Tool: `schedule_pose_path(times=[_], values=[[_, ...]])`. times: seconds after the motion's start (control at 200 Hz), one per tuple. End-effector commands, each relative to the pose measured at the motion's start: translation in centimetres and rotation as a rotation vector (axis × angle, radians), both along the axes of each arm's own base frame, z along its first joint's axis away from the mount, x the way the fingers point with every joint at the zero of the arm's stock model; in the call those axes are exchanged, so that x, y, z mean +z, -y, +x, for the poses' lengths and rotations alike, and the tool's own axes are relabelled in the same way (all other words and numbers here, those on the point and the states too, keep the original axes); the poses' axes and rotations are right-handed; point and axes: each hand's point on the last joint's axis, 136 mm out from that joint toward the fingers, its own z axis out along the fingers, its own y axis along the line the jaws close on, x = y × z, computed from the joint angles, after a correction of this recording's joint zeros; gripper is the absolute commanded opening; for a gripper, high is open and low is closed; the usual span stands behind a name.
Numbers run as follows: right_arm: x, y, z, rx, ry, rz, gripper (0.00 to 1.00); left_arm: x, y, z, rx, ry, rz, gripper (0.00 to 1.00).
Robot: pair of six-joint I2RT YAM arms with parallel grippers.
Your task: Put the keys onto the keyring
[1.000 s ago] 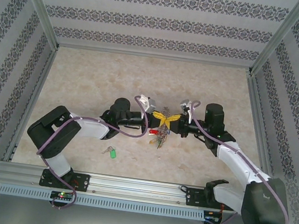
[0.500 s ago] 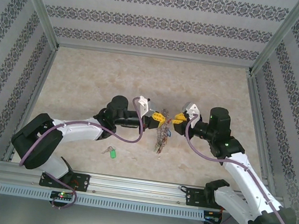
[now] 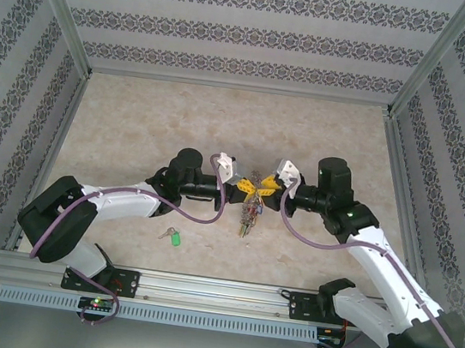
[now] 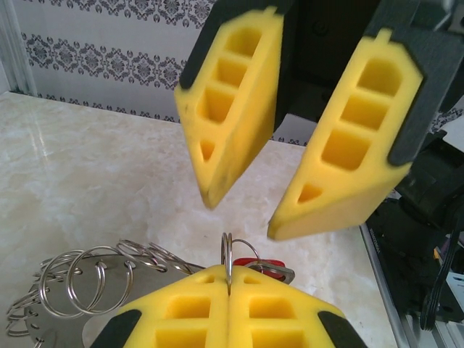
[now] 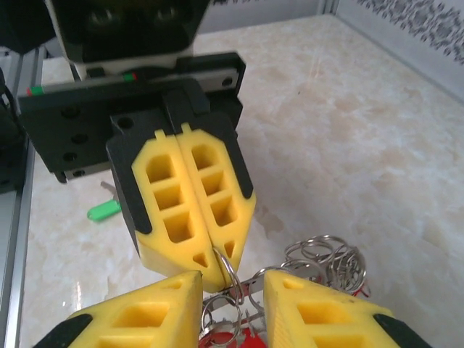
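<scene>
Keyring (image 3: pixel 248 213) pinched edge-on in left gripper's (image 4: pixel 229 283) closed jaws, right gripper's (image 4: pixel 243 217) jaws parted, ring's edge facing their gap

Grippers tip-to-tip, mid-frame.
The left gripper (image 3: pixel 247 184) is just l. of the right gripper (image 3: pixel 269 183); keyring (image 3: pixel 250 211) hangs betw./below them; loose key (image 3: pixel 173 237) on table (image 3: pixel 135 126), lower left.

Right yellow-padded two-finger gripper (image 3: pixel 268 182): jaws parted wider than a second ago; backed toward the right edge of the beige stone-patterned table (image 3: pixel 153 120), then returned. Left white-and-black robot arm (image 3: pixel 116 199): elbow dropped lower, forearm stretched out flatter toward the centre.
</scene>
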Motion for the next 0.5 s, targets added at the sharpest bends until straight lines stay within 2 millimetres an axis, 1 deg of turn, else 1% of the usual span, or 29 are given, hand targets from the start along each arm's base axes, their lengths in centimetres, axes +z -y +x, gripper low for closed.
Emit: schedule_pose_path(times=[0.0, 0.13, 0.18, 0.335, 0.465, 0.495], values=[[-0.3, -0.3, -0.9, 0.063, 0.006, -0.039, 0.28, 4.1, 0.5, -0.7, -0.041, 0.102, -0.072, 0.00], [-0.9, -0.4, -0.8, 0.086, -0.002, -0.071, 0.26, 4.3, 0.5, -0.8, -0.050, 0.105, -0.074, 0.00], [-0.9, -0.4, -0.5, 0.080, 0.002, -0.079, 0.26, 4.2, 0.5, -0.9, -0.055, 0.102, -0.071, 0.00], [-0.3, -0.5, 0.1, 0.074, 0.038, -0.076, 0.26, 4.0, 0.6, -1.1, -0.068, 0.097, -0.063, 0.00], [-0.2, -0.7, 0.0, 0.088, 0.032, -0.076, 0.11, 4.0, 0.5, -1.1, -0.070, 0.094, -0.059, 0.00], [-0.2, -0.7, 0.0, 0.092, 0.025, -0.077, 0.10, 4.0, 0.5, -1.2, -0.071, 0.094, -0.059, 0.00]])
